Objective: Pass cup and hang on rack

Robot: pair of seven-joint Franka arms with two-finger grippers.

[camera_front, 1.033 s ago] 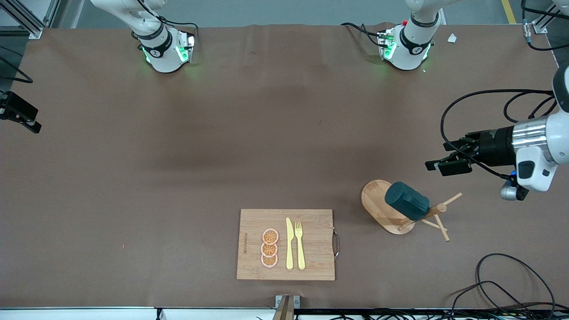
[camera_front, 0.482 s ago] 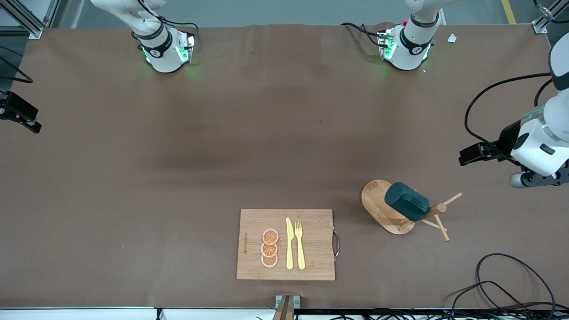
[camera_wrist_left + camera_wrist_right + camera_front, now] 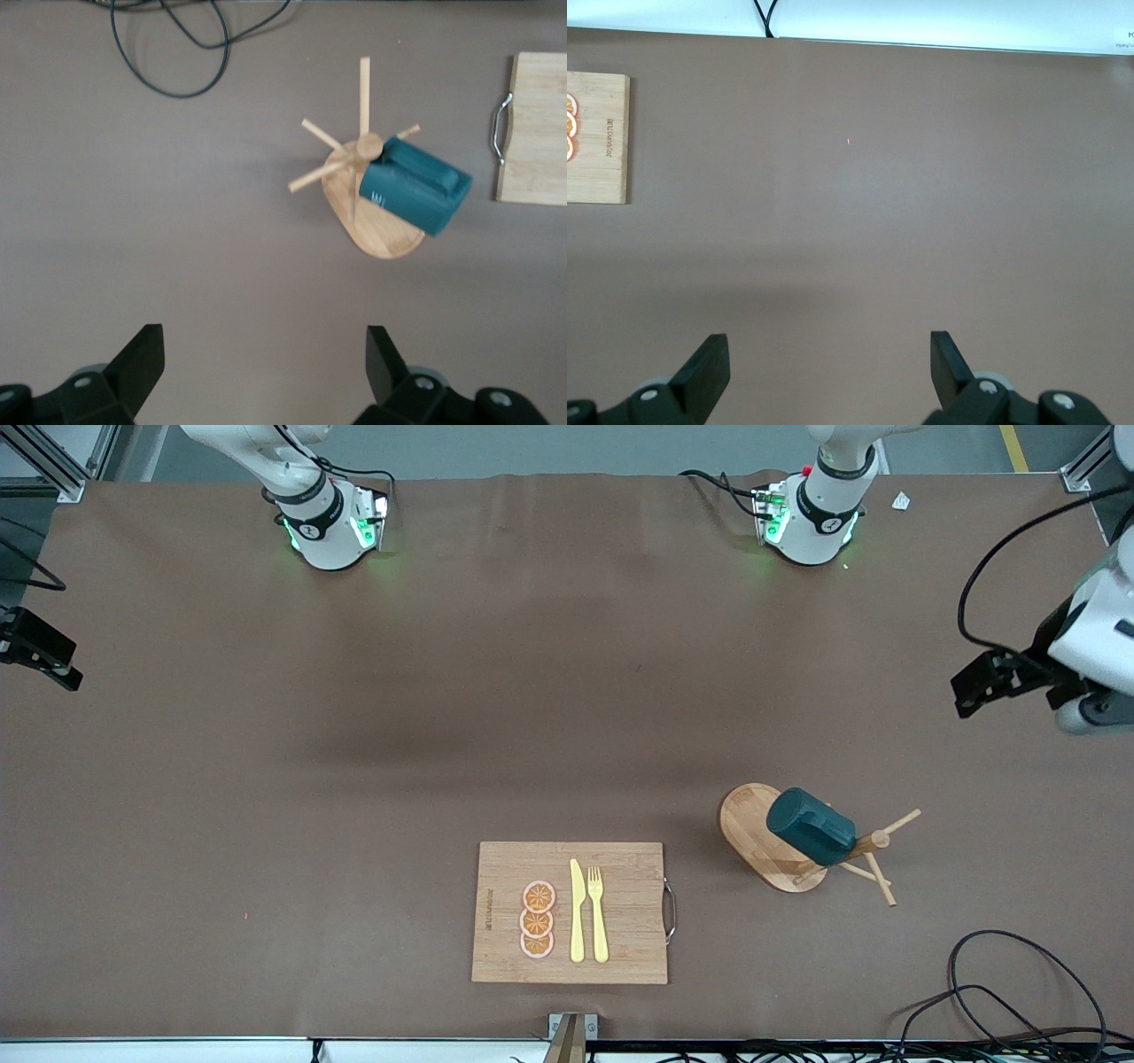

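One cup (image 3: 811, 826) hangs on a peg of the rack (image 3: 771, 837), beside the cutting board (image 3: 570, 912); hanging looks done. Left gripper (image 3: 264, 365) spread wide, empty, up over the table's left-arm end. Right gripper (image 3: 829, 365) likewise spread, empty, waiting over bare table.

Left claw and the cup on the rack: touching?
Apart. The front view shows bare table between the left claw and the cup hanging on the rack; the left wrist view shows open fingers well clear of it.
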